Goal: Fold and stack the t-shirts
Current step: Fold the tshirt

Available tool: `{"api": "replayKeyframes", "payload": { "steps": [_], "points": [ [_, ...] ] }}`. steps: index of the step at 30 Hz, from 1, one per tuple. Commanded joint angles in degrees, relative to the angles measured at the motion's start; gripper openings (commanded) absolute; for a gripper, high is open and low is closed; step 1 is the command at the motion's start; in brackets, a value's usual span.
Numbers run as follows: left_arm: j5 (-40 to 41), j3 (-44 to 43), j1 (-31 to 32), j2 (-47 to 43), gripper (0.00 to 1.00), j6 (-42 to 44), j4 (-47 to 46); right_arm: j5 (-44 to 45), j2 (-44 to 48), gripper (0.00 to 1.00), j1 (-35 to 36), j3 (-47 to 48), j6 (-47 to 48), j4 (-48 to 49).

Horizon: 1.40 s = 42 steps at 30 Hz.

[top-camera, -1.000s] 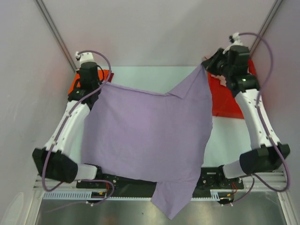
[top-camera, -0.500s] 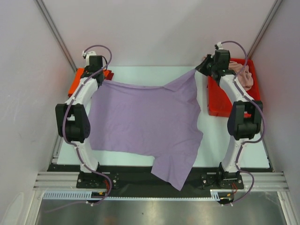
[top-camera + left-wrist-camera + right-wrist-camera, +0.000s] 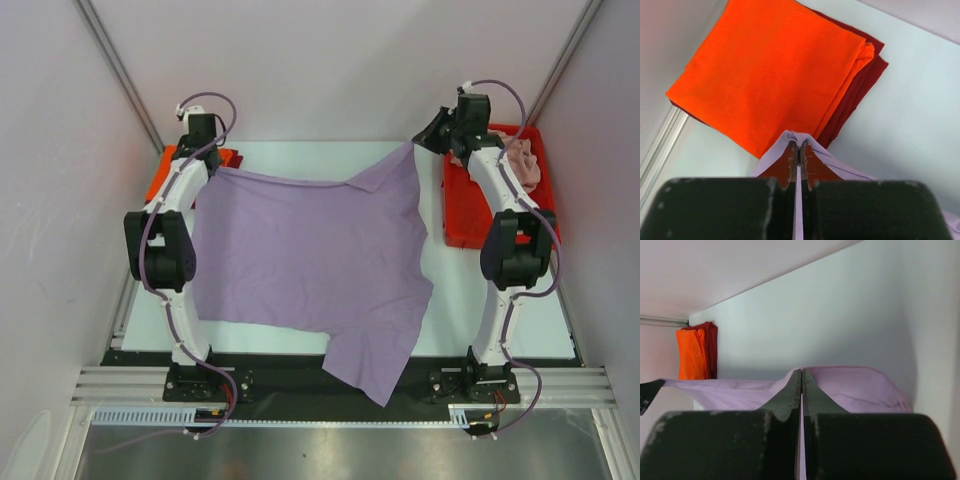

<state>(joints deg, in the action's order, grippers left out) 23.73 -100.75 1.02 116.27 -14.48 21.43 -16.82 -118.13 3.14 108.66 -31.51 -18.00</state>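
A large lavender t-shirt [image 3: 305,255] hangs stretched between my two grippers over the table, one sleeve drooping past the near edge. My left gripper [image 3: 212,168] is shut on its far left corner [image 3: 799,138]. My right gripper [image 3: 422,142] is shut on its far right corner [image 3: 840,382]. A folded orange-red t-shirt [image 3: 770,70] lies on a folded dark red t-shirt [image 3: 860,80] at the far left, just beyond the left gripper. A pale pink t-shirt [image 3: 522,160] lies bunched in the red tray [image 3: 465,215].
The red tray stands at the far right of the table, beside the right arm. White walls close in the back and sides. A black rail [image 3: 300,385] runs along the near edge.
Both arms have reached to the far edge, carrying the lavender shirt away from the near edge and lowering it toward the table. Both grippers have stayed shut on it.
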Motion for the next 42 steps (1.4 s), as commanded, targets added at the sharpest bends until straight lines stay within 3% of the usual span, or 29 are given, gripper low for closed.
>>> {"api": "replayKeyframes", "payload": {
  "steps": [1,8,14,22,42],
  "points": [
    [0.2,-2.7,-0.8,0.0,0.0,2.3,0.5,-1.0,6.6,0.0,0.0,-0.5,-1.8,-7.2],
    [0.1,-2.6,-2.5,0.4,0.0,3.7,1.3,-0.5,16.1,0.0,0.7,-11.1,-5.1,-12.4],
    [0.6,-2.4,-3.1,-0.1,0.01,3.9,3.6,1.7,21.4,0.0,3.6,-14.4,-5.6,-19.0],
    [-1.4,-0.5,-3.3,-0.7,0.0,3.3,6.5,4.9,29.6,0.0,5.7,-24.2,-8.4,-19.3],
    [1.8,7.1,-3.4,-5.7,0.0,2.5,13.4,3.8,37.6,0.0,4.5,-32.8,-6.5,-27.1]
  ]
}}
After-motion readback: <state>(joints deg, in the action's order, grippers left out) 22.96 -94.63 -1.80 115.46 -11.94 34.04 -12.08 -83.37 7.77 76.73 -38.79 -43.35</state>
